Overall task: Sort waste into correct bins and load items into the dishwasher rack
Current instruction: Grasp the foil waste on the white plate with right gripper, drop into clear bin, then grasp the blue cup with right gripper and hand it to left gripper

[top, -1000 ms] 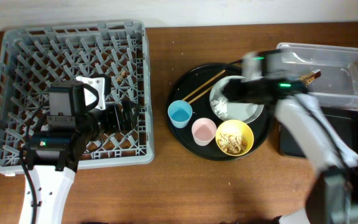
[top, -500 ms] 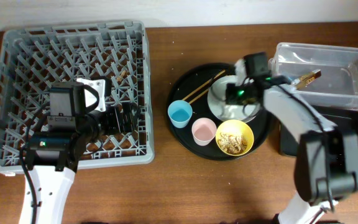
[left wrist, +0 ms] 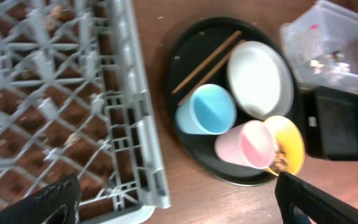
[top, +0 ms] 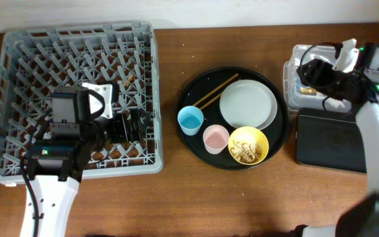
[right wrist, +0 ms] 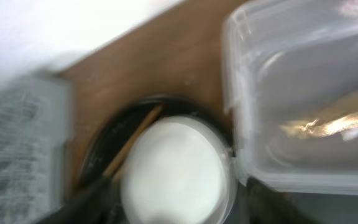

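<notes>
- Nothing is loaded yet: the rack (top: 18, 66) under my left fingers (left wrist: 48, 202) holds no dishes.
- Ahead of those fingers, on the round tray (top: 196, 148), sit the blue cup (top: 189, 120), pink cup (top: 216, 139), plate (top: 249, 105), chopsticks (top: 217, 91) and yellow bowl (top: 249, 146), which has crumbs (top: 245, 151) inside.
- The wrapper (right wrist: 328, 121) lies in the clear tub (right wrist: 278, 74) below my right gripper (top: 310, 74), so I judge the sorting as begun, not finished.
- My left fingers are spread wide and hold nothing. My right fingers are partly open.

We see a brown wooden table (top: 176, 197) and, near its middle, a large round black tray (top: 193, 89). Behind the table is a white wall (top: 242, 10).
</notes>
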`<state>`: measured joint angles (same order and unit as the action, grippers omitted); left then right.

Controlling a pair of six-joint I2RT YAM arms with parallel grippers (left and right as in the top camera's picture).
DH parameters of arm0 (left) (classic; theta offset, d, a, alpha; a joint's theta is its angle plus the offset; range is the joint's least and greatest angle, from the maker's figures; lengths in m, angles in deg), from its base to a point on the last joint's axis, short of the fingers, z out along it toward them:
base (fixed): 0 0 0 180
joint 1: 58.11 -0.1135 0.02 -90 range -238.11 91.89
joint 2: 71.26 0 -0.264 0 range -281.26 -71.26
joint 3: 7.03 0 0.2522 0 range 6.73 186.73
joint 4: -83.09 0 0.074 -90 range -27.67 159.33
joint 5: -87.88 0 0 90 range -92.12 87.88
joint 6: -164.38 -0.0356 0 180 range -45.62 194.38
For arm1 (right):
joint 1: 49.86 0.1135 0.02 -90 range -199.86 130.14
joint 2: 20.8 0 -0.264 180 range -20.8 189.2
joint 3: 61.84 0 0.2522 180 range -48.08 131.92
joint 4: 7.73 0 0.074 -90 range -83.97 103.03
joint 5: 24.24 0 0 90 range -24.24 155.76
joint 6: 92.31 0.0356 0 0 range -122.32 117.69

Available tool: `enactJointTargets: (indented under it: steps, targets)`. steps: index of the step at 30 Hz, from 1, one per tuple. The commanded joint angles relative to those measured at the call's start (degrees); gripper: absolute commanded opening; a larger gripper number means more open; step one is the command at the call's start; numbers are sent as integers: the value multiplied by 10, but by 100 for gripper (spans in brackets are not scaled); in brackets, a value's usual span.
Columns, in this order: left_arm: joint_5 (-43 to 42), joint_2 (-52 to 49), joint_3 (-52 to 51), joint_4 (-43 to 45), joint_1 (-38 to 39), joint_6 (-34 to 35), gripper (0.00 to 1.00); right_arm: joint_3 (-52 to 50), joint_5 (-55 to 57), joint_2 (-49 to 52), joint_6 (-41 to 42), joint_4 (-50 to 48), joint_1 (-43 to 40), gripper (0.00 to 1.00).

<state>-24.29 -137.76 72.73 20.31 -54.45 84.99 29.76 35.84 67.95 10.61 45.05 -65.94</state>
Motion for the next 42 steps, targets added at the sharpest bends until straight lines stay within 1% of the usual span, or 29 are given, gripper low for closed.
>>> enactJointTargets:
  steps: [1,2,3,5,7,9,10,12,14,18,19,21,22,24,25,26,27,28,29,30,31,33,35,36,38,39,40,41,42]
  targets:
    - [-83,3,7,31,-1,-19,99,1,-88,-73,-48,120,63,56]
    - [-82,3,7,40,-1,-19,99,1,-70,-75,-64,156,110,54]
    - [-83,2,7,44,-1,-19,99,-1,-26,-68,-64,184,163,51]
    - [-82,2,7,35,-1,-19,98,-11,55,-46,-63,187,260,45]
    - [-80,2,7,19,-1,-19,98,-18,139,-2,-63,149,351,44]
    - [-80,2,7,16,-1,-19,98,-18,152,50,-105,55,405,42]
    - [-80,2,7,16,-1,-20,98,-18,188,80,-106,4,421,42]
    - [-80,2,7,16,-1,-20,98,-18,216,124,-106,-53,427,40]
    - [-80,2,7,14,-1,-19,98,-18,213,187,-106,-93,426,33]
    - [-80,2,7,14,-1,-19,98,-9,179,187,-106,-93,426,12]
    - [-80,2,7,14,-1,-20,98,-3,171,182,-106,-92,426,4]
    - [-76,2,7,14,-1,-19,98,20,159,161,-106,-74,426,4]
    - [-64,2,7,13,-1,-19,98,49,147,137,-106,-42,423,4]
    - [-71,2,7,9,-20,8,98,94,113,98,-106,8,410,4]
    - [-106,2,7,9,-45,13,99,120,69,74,-106,39,398,4]
    - [-189,2,7,11,-86,13,99,143,-25,46,-106,65,381,4]
    - [-293,2,7,14,-130,13,99,146,-139,21,-107,63,367,4]
    - [-354,2,7,16,-153,13,99,146,-224,8,-125,58,358,4]
    - [-438,2,7,18,-168,13,99,146,-320,3,-175,56,355,4]
    - [-531,2,7,20,-169,13,99,146,-412,9,-196,43,361,4]
    - [-578,2,7,23,-170,13,99,146,-426,12,-196,36,368,4]
    - [-680,2,7,57,-169,16,99,146,-427,16,-196,16,394,4]
    - [-680,3,7,57,-159,16,99,146,-427,16,-195,-2,404,4]
    - [-680,5,7,57,-142,16,99,146,-394,16,-184,-3,408,4]
    - [-680,9,7,63,-105,17,99,146,-384,16,-171,-15,409,4]
    - [-680,10,7,71,-94,17,99,146,-384,16,-149,-32,409,4]
    - [-680,10,7,75,-87,17,97,146,-385,16,-139,-43,409,4]
    - [-679,10,7,81,-79,17,90,146,-385,16,-138,-48,409,4]
    - [-671,10,7,83,-78,17,75,146,-386,16,-133,-47,413,4]
